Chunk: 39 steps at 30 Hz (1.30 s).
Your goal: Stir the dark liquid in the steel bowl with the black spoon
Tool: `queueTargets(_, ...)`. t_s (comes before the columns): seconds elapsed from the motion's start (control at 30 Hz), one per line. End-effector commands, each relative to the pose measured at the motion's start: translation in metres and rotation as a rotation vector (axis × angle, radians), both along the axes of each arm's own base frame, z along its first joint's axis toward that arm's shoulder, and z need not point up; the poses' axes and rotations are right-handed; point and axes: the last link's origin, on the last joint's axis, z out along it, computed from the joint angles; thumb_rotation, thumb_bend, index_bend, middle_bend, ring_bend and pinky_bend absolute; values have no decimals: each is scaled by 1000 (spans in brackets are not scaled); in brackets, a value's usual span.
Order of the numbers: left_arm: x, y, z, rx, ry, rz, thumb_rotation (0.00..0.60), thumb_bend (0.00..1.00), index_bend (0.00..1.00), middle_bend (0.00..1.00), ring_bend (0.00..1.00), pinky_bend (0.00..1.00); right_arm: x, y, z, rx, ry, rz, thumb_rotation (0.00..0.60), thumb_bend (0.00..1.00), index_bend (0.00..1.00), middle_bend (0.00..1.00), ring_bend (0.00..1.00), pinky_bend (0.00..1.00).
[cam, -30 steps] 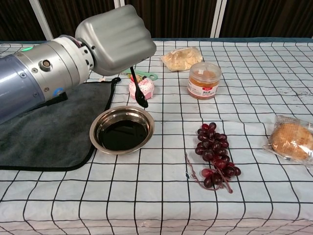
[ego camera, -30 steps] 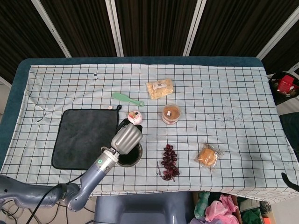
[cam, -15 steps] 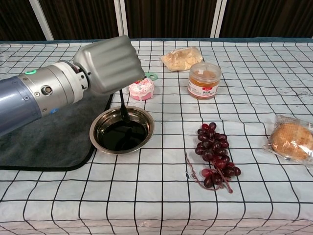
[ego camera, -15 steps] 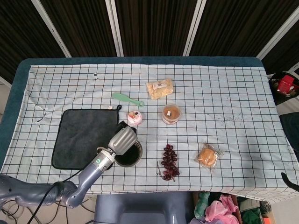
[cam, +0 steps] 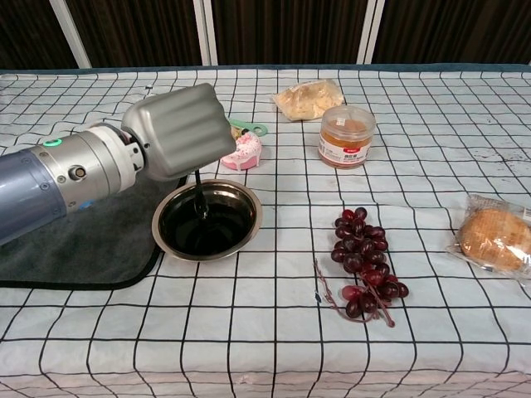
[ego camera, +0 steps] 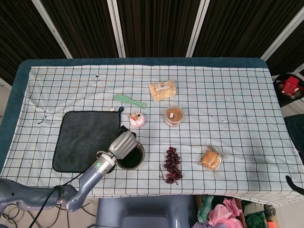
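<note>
Now the black spoon [cam: 200,196] has dipped into the dark liquid [cam: 207,230].

A worktop [ego camera: 237,64] under a white cloth [ego camera: 228,95] with a dark grid fills the scene. Behind it stand dark wall panels [ego camera: 156,23] split by pale strips [ego camera: 115,26]. Bright clutter [ego camera: 223,211] lies on the floor below the near edge.

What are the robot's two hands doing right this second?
Left hand: holding the black spoon, whose tip is down in the dark liquid of the steel bowl.
Right hand: only a black fingertip in view, at the right edge of the head view.
</note>
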Motion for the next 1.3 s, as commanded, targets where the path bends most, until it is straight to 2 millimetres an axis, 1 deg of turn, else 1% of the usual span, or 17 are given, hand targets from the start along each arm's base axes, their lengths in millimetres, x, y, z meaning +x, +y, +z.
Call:
queueTargets(0.03, 2, 0, -3, -5, -4, -3, 600, 453, 662, 901, 934, 882, 0, 0, 0, 0, 0, 0, 600, 227, 67, 12, 62, 212)
queueTargets(0.43, 6, 0, -11, 1, 1, -7, 600, 453, 665, 901, 934, 882, 0, 0, 0, 1, -4, 3, 600, 228, 68, 12, 62, 212)
queueTargets(0.93, 17, -3, -23, -2, 18, -31, 600, 453, 665, 901, 934, 882, 0, 1, 2, -4, -12, 7, 600, 228, 68, 12, 62, 212)
queueTargets(1.3, 38, -14, -31, -16, -16, -82, 600, 452, 669, 902, 935, 882, -1, 1, 3, -10, -19, 8, 600, 228, 67, 12, 62, 213)
